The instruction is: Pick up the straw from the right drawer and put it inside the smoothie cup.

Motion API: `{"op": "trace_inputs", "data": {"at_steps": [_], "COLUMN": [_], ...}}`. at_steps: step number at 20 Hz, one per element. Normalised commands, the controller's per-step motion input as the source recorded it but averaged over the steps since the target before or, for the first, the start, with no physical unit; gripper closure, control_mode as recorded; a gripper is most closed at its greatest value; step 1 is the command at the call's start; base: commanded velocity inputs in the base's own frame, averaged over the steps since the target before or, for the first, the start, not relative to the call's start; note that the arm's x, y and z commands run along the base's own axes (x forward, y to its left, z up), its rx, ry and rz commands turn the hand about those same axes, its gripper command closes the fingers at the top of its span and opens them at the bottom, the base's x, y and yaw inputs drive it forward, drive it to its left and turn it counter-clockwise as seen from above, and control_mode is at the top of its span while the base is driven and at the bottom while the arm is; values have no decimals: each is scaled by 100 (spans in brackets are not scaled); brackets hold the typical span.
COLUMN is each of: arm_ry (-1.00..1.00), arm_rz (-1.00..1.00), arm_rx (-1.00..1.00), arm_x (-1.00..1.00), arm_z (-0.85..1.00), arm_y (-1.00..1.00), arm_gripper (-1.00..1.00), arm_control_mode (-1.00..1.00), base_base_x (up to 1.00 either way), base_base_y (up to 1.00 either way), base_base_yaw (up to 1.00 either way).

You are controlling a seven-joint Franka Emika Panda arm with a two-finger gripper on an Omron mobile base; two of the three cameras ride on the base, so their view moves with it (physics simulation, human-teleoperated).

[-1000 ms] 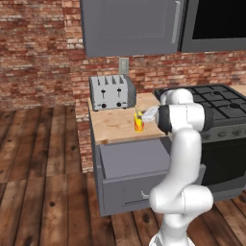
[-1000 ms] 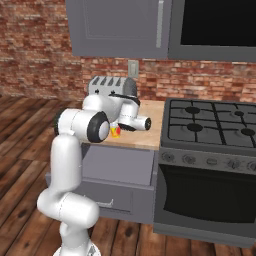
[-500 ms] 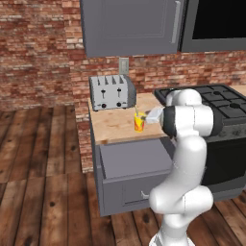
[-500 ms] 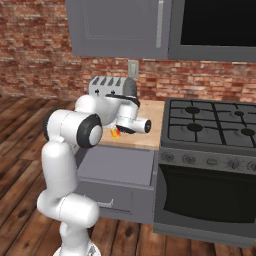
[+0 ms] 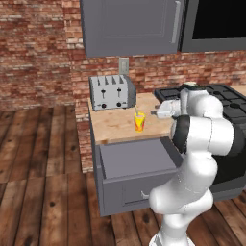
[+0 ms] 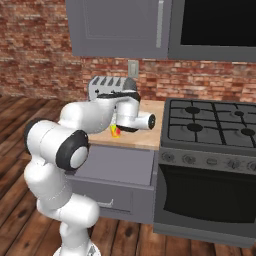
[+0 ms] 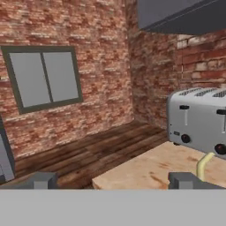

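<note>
We are seeing the gripper [image 7: 112, 181] standing wide open and gripping nothing, with its fingertips [image 7: 43, 180] far apart. The straw [image 5: 137, 111] is sticking up out of the smoothie cup [image 5: 139, 122], which is sitting on the wooden counter [image 5: 115, 126] near the toaster [image 5: 112, 92]. The right drawer [image 5: 135, 161] is hanging open below.
</note>
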Motion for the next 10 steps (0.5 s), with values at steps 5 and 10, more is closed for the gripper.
{"op": "trace_inputs", "data": {"at_steps": [5, 10], "arm_ry": [-15, -30], "arm_rz": [-1, 0], "arm_rx": [-2, -9], "arm_x": [-94, -100], "arm_z": [46, 45], "arm_y": [-12, 0], "arm_gripper": [-100, -100], "arm_control_mode": [-100, -100], "base_base_x": [0, 0], "base_base_y": [0, 0], "base_base_yaw": [0, 0]}}
